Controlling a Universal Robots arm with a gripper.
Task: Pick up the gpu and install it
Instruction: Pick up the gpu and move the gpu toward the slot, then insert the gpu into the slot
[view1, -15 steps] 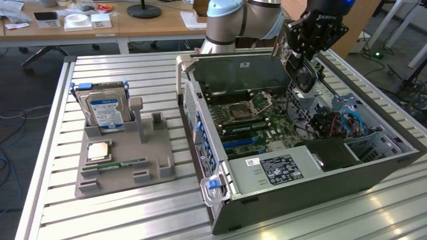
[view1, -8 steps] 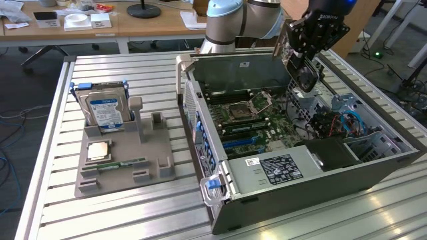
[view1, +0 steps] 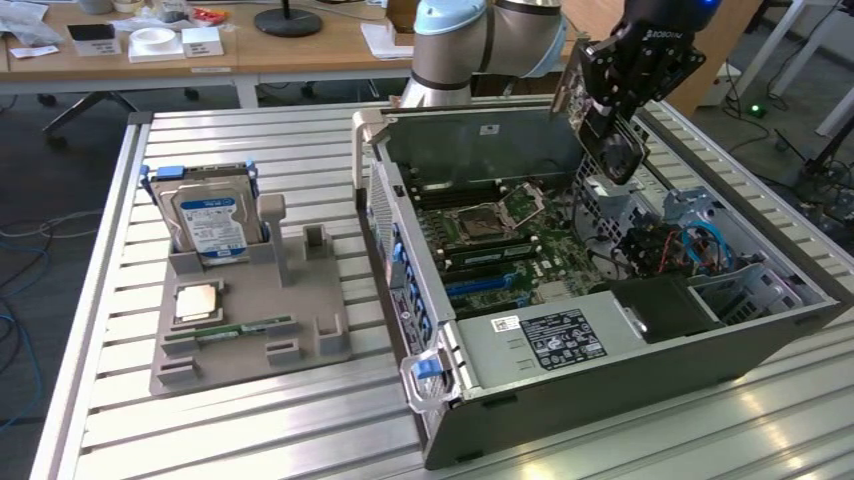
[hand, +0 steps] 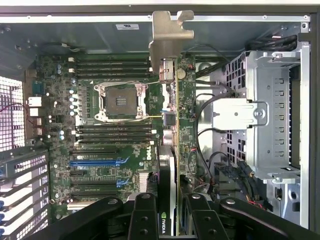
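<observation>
The hand (hand: 171, 215) grips the gpu (hand: 170, 35) edge-on over the open case (hand: 75, 35), its faces barely visible.

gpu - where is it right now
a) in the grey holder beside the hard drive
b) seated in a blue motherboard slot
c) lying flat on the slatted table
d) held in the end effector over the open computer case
d: the end effector is shut on the gpu, which hangs over the open computer case.
</observation>
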